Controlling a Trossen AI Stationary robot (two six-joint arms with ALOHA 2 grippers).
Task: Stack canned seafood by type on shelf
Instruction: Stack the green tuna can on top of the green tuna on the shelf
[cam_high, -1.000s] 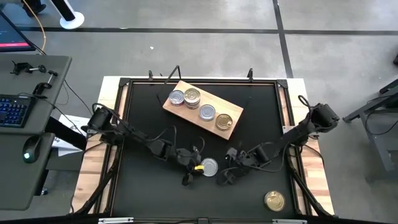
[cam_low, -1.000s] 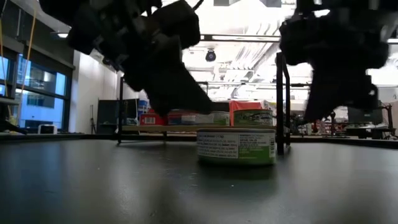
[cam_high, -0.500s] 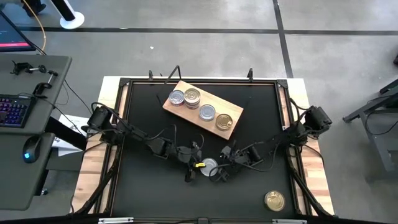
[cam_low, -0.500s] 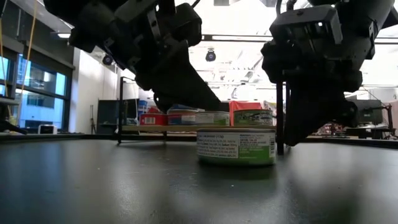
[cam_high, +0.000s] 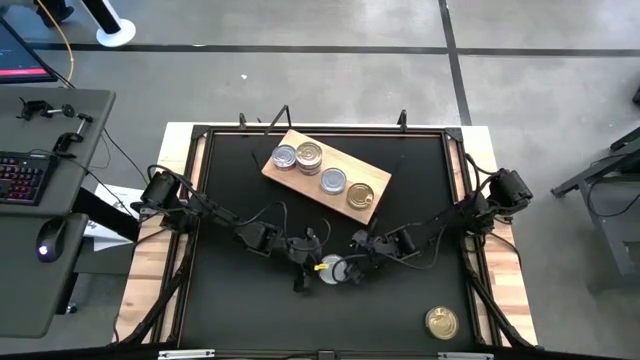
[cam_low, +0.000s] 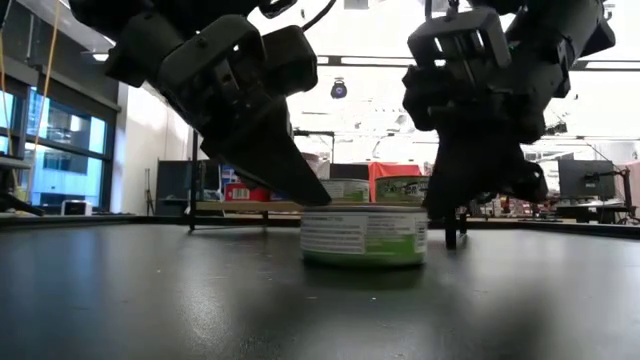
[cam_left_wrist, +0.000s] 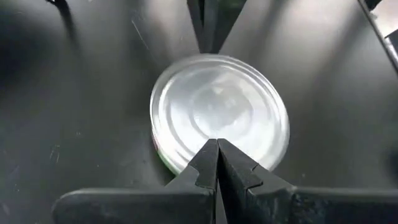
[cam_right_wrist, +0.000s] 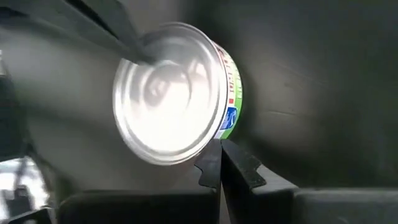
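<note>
canned seafood: one silver tin pinned between two closed claws

silver-lidded tin (cam_high: 336, 270) sits on the black tabletop (cam_high: 240, 320), squeezed between both arms. the left gripper (cam_high: 318, 266) touches its rim on one side, fingers pressed together with nothing between them; the right gripper (cam_high: 353, 271) meets the opposite side, likewise pressed together and empty. in the left wrist view the closed tips overlap the lid's near edge, and the other arm's tip shows at the far edge (so the two are nudging, not grasping).

ahead of both claws, well apart from them, lies the shelf (cam_high: 290, 172), a pale wooden board carrying five tins: a silver one (cam_high: 284, 157), a gold-topped stack of two touching it, another silver one (cam_high: 333, 181) and another gold one (cam_high: 361, 194). a last gold tin (cam_high: 441, 322) rests behind the right claw, near the table's corner.

the step in hand looks like lining up or sliding the loose silver tin. next, one claw would need to spread, straddle the tin and pinch it, then carry it onto a silver tin on the board; the flat, low rim gives little to hold.

the tin's side carries a green-and-white label with small print, too fine to read; the right wrist view adds red and blue marks, also unreadable.
</note>
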